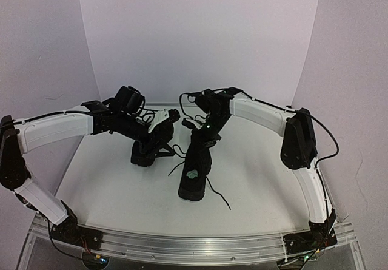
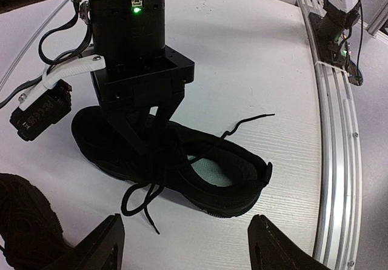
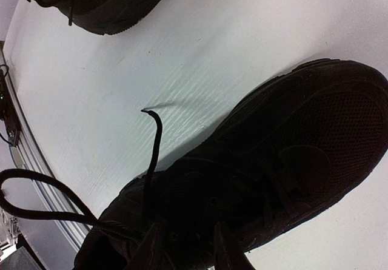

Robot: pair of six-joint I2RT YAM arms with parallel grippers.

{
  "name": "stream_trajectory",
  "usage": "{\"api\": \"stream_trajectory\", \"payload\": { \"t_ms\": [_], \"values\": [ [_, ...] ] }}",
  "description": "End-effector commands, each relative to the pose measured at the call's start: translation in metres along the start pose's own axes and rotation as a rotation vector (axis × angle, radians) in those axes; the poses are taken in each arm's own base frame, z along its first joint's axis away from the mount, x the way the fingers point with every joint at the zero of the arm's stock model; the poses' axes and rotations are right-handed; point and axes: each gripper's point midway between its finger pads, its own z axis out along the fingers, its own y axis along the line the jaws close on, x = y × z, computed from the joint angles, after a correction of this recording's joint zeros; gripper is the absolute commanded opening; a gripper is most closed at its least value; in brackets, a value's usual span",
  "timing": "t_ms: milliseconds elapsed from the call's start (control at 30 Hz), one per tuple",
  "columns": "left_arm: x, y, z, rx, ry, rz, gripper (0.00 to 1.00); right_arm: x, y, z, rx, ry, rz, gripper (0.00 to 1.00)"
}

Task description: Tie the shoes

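Shoe (image 2: 239, 161) laces (image 2: 142, 197) hard to trace, left end effector (image 2: 185, 236) spread wide, right end effector (image 2: 150, 145) narrow among them, grip unclear

Lab test booth: white backdrop walls (image 1: 200, 33), white table (image 1: 121, 191), alu mounting rail (image 1: 200, 244).

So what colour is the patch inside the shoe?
Pale greenish-white patch against the black shoe; clearest in the left wrist view.
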Motion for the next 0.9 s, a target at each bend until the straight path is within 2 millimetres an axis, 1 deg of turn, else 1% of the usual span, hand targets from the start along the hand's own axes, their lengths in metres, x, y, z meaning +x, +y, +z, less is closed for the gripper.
{"api": "stream_trajectory", "payload": {
  "t_ms": [0, 133, 267, 333, 633, 867],
  "values": [
    [-0.02, -0.002, -0.005, 0.02, -0.029, 0.065, 0.71, 0.003, -0.011, 0.004, 0.058, 0.019, -0.005, 0.26],
    [-0.021, -0.002, -0.004, 0.023, -0.024, 0.086, 0.7, 0.002, -0.01, -0.001, 0.065, 0.013, -0.01, 0.25],
    [-0.023, -0.001, 0.0, 0.032, -0.015, 0.093, 0.7, -0.001, -0.002, -0.01, 0.042, -0.007, -0.023, 0.32],
    [-0.024, -0.001, 0.001, 0.032, -0.017, 0.096, 0.7, -0.003, 0.002, -0.015, 0.035, -0.021, -0.028, 0.33],
    [-0.028, -0.001, 0.004, 0.035, -0.026, 0.087, 0.69, -0.016, 0.008, -0.037, 0.013, -0.082, -0.026, 0.34],
    [-0.028, -0.001, 0.006, 0.033, -0.026, 0.082, 0.69, -0.017, 0.004, -0.042, 0.006, -0.093, -0.017, 0.34]
  ]
}}
